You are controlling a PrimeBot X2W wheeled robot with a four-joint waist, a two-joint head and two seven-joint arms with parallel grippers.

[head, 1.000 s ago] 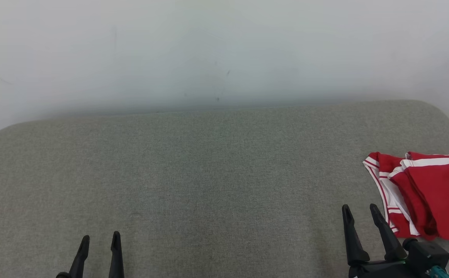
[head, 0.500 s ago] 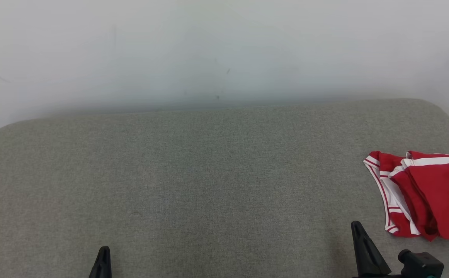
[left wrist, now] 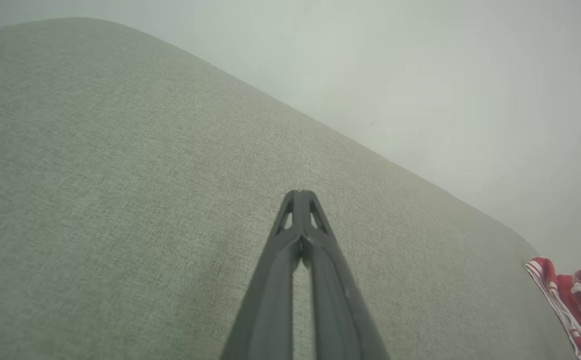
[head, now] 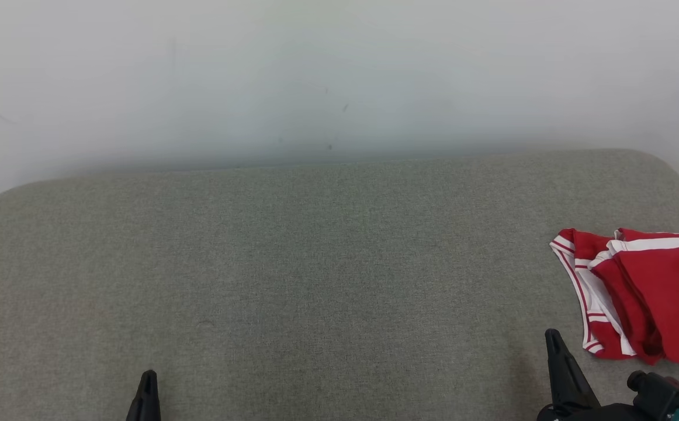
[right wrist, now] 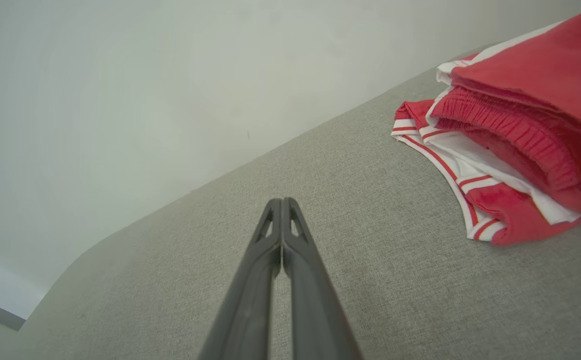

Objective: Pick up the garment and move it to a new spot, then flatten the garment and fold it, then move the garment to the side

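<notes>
The red garment [head: 649, 292] looks folded and set aside on the grey cushion [head: 316, 263], so the left pincer [left wrist: 299, 194] and right pincer [right wrist: 281, 201], both closed empty, should retreat without brushing it.

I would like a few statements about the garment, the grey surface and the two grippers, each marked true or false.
1. The garment, red and white, lies at the right side of the grey surface. True.
2. The right gripper is shut on the garment. False: it is shut on nothing and stands apart from the garment.
3. The left gripper is shut, its fingertips together. True.
4. The garment is spread flat in the middle. False: it lies in folded layers at the right.
</notes>
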